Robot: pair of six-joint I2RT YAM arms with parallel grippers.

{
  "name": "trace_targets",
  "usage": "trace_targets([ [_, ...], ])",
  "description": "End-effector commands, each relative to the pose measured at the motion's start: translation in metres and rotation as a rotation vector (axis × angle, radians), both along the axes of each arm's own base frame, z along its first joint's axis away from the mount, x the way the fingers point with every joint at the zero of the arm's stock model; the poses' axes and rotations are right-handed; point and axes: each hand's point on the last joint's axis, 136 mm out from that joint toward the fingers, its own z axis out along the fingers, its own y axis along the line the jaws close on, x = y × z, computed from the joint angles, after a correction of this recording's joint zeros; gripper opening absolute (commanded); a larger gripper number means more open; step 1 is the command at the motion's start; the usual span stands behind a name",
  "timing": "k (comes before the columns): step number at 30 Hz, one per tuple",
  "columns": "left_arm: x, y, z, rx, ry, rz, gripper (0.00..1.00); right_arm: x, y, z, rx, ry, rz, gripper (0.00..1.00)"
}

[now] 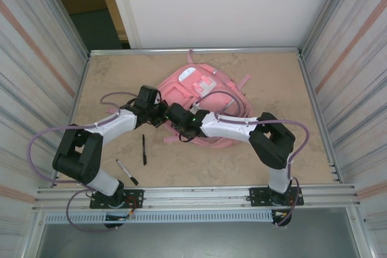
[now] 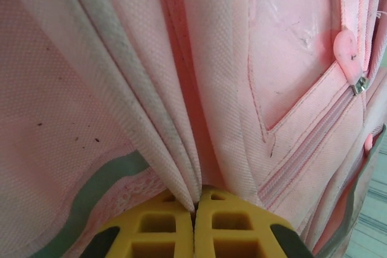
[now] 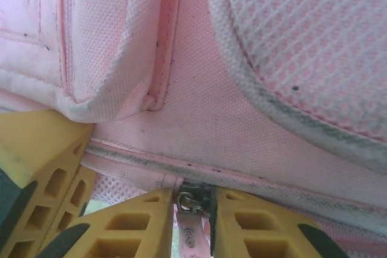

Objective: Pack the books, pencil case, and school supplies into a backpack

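Pink backpack lies mid-width on the table, toward its far edge. At the bag's near-left side the two claws meet. The left gripper is clamped together on a bunched fold of the bag's cloth. The right gripper is closing on the zip pull, its yellow fingers on either side of the pull. On bare table toward the near-left corner lie a black pen and a white-tipped pen, apart from each other and from the bag.
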Motion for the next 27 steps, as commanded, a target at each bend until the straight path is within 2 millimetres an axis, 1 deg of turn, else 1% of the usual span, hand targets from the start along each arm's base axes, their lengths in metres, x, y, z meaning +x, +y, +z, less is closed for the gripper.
trace_targets([
  [1, -0.009, -0.013, 0.024, -0.074, -0.036, -0.049, 0.03, -0.003, -0.006, -0.002, 0.037, 0.041, -0.031, 0.18],
  [5, -0.006, -0.007, 0.022, -0.083, -0.021, -0.041, 0.03, -0.006, -0.027, 0.008, 0.010, 0.013, -0.018, 0.15],
  [9, -0.005, -0.002, 0.025, -0.070, -0.036, -0.024, 0.03, -0.014, -0.046, 0.013, -0.039, 0.019, 0.042, 0.15],
  [11, -0.005, -0.001, 0.027, -0.059, -0.039, -0.029, 0.02, -0.018, -0.048, 0.016, -0.045, 0.020, 0.093, 0.17],
  [12, -0.004, -0.001, 0.027, -0.059, -0.038, -0.029, 0.02, -0.021, -0.048, 0.016, -0.049, 0.024, 0.116, 0.20],
  [14, -0.005, -0.002, 0.026, -0.071, -0.036, -0.020, 0.03, -0.024, -0.041, 0.022, -0.037, 0.017, 0.189, 0.27],
  [16, -0.006, -0.004, 0.024, -0.086, -0.023, -0.017, 0.02, -0.030, -0.036, 0.026, -0.033, 0.020, 0.229, 0.31],
  [18, -0.006, -0.006, 0.024, -0.095, -0.017, -0.028, 0.02, -0.032, -0.028, 0.032, -0.039, -0.015, 0.277, 0.36],
  [20, -0.006, -0.006, 0.024, -0.096, -0.018, -0.027, 0.02, -0.033, -0.027, 0.032, -0.056, -0.023, 0.294, 0.40],
  [23, -0.006, -0.006, 0.024, -0.099, -0.019, -0.018, 0.03, -0.035, -0.018, 0.032, -0.050, -0.031, 0.341, 0.44],
  [27, -0.006, -0.008, 0.024, -0.101, -0.018, -0.026, 0.02, -0.032, -0.017, 0.031, -0.107, -0.060, 0.346, 0.47],
])
